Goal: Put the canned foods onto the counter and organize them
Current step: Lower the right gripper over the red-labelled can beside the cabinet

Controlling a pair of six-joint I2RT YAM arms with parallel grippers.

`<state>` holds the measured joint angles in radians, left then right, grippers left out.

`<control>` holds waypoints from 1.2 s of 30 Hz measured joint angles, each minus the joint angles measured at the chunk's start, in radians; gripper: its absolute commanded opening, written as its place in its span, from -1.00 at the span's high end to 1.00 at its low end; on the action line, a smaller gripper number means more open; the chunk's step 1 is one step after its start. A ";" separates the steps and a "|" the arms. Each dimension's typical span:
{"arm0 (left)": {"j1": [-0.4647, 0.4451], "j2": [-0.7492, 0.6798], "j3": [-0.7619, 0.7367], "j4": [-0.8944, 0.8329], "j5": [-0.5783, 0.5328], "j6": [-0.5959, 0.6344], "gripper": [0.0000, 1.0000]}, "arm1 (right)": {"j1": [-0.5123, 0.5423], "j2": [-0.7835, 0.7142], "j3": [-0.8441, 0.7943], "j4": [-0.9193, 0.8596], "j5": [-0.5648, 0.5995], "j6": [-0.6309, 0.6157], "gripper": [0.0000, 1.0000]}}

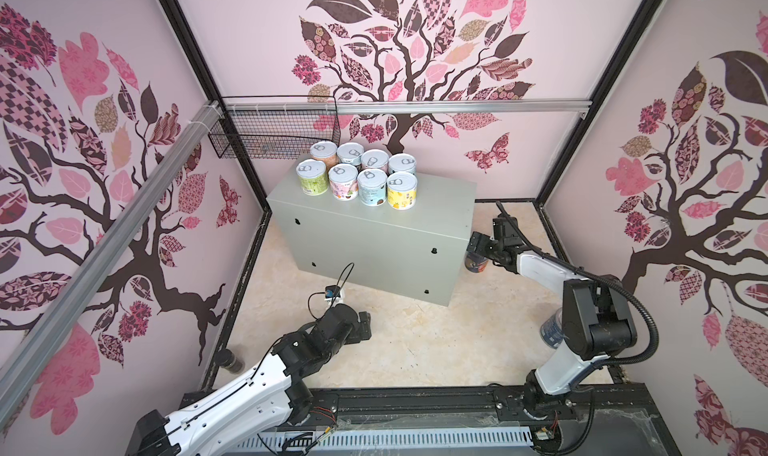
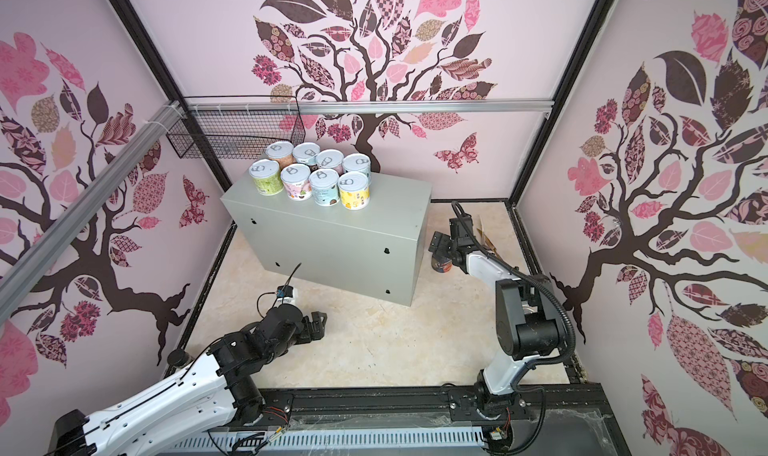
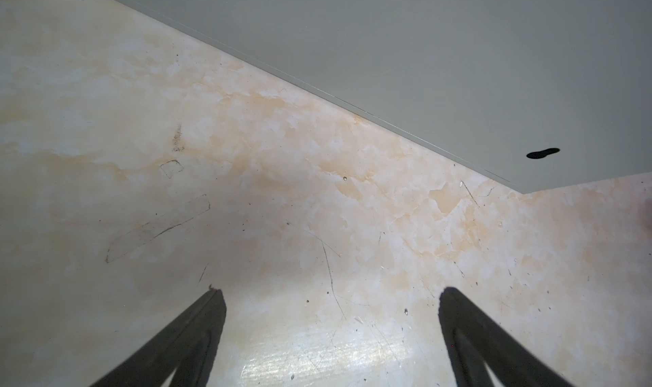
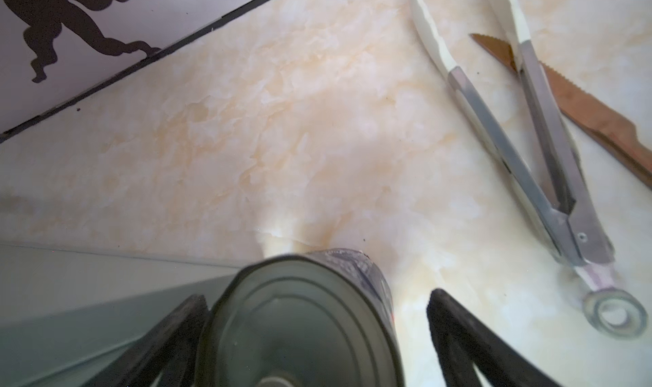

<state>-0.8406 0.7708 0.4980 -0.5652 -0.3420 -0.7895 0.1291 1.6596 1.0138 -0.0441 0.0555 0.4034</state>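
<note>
left gripper (image 3: 331,292): is seen spread wide, with bare floor shown between its two black fingers (image 3: 190,332).
floor (image 3: 247,191): a cream, marbled surface is shown, marked by fine scratches and dark specks.
tape outline (image 3: 158,228): a long rectangular residue mark is seen on the floor, well apart from the fingers.
counter (image 3: 423,50): a plain grey wall is shown, met by the floor along a slanted line; one lower corner is seen.
black knob (image 3: 542,153): a small dark keyhole shape is set on the grey wall near that corner.
</note>
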 measured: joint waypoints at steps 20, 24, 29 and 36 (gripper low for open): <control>0.000 -0.049 0.093 -0.074 -0.011 0.031 -0.96 | -0.037 -0.285 -0.327 0.108 0.072 -0.010 -1.00; 0.000 -0.052 0.093 -0.075 -0.014 0.031 -0.96 | -0.010 -0.303 -0.375 0.163 0.099 -0.013 -1.00; 0.000 -0.033 0.093 -0.075 -0.016 0.034 -0.96 | 0.060 -0.301 -0.401 0.208 0.151 -0.019 -1.00; 0.000 -0.033 0.092 -0.071 -0.016 0.034 -0.96 | 0.069 -0.275 -0.401 0.275 0.174 0.024 -1.00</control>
<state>-0.8406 0.7380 0.5896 -0.6361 -0.3576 -0.7551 0.1978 1.3846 0.6132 0.2306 0.2298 0.4274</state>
